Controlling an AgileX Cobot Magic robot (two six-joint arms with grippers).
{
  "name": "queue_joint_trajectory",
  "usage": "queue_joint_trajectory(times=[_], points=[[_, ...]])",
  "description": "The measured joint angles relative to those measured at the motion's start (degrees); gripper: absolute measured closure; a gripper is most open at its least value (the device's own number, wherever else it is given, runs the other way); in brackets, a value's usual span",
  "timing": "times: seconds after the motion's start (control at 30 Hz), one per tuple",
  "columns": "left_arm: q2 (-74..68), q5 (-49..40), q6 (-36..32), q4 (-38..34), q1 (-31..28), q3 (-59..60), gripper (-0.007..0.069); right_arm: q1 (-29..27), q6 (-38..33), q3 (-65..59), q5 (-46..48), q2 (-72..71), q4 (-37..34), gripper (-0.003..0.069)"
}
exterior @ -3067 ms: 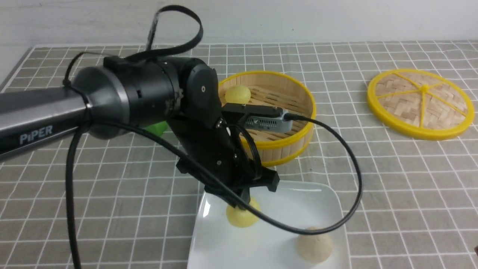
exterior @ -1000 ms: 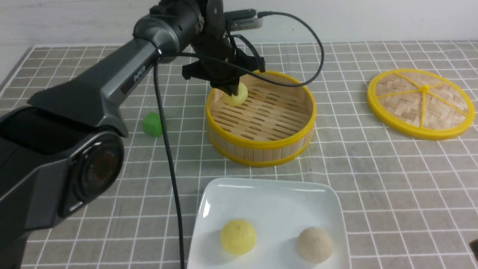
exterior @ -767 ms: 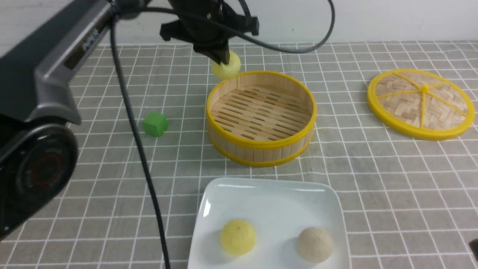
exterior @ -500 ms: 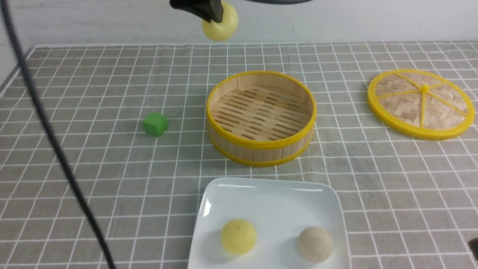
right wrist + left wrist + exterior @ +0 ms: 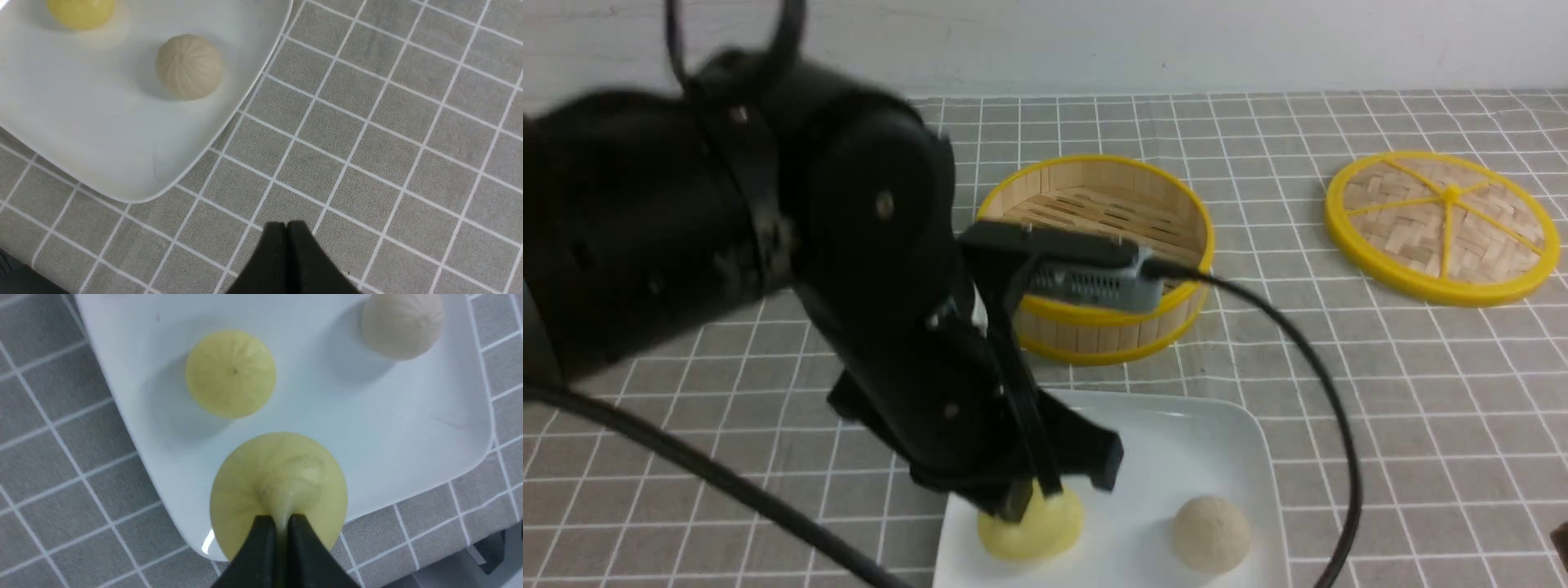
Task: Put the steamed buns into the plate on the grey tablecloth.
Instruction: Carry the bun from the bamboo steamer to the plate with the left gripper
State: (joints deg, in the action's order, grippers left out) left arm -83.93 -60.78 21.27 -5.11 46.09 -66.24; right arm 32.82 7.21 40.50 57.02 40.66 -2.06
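**Yellow-skinned, the held bun (image 5: 282, 469) hangs at the rim of the plate (image 5: 408, 416)**

Its skin is pale yellow and smooth, with faint pleats running up to the crown. That crown is drawn into a small peak where the left gripper (image 5: 281, 519) nips it, jaws nearly together on the dough. Seen from the left wrist, the bun overlaps the plate's rounded corner, partly over the white glaze and partly over the grey tablecloth (image 5: 49, 428). Whether its base touches the plate cannot be told.

The glossy white square plate lies on the cloth and carries two others. One is a second yellow bun (image 5: 231, 373), round, with a dot at the centre of its pleats. The other is a beige-white bun (image 5: 402, 326), ribbed and matte, well apart from it toward the plate's right side. Both sit flat on the glaze.

Behind the plate stands the steamer basket (image 5: 1111, 335), yellow-rimmed with a slatted bamboo wall; the arm's camera hides part of its floor. The woven lid (image 5: 1441, 224) lies flat on the cloth far to the right. The right gripper (image 5: 286, 228) hangs over bare cloth just beside the plate's corner, jaws pressed together, holding nothing.
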Motion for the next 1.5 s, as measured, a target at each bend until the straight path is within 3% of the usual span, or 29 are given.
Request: queue_joint_trajectory(times=[0.2,0.5,1.07,1.17,1.27,1.5], points=[[0.2,7.0,4.7,0.1,2.9,8.1,0.0603,0.0,0.0,0.0,0.0,0.0,0.0,0.0673],[-2.0,13.1,5.3,0.8,3.4,8.9,0.0601,0.0,0.0,0.0,0.0,0.0,0.2,0.0669],[-6.7,11.4,5.2,-0.6,3.4,9.0,0.0583,0.0,0.0,0.0,0.0,0.0,0.4,0.0657],[-7.7,12.7,5.1,-0.2,3.4,9.0,0.0561,0.0,0.0,0.0,0.3,0.0,0.4,0.0655],[-8.1,13.5,5.1,-0.1,3.4,9.0,0.0491,0.0,1.3,0.8,4.0,0.0,0.2,0.0651],[-7.9,13.2,5.1,-0.1,3.4,8.4,0.0279,0.0,4.1,6.7,12.8,-2.8,0.5,0.0647]])
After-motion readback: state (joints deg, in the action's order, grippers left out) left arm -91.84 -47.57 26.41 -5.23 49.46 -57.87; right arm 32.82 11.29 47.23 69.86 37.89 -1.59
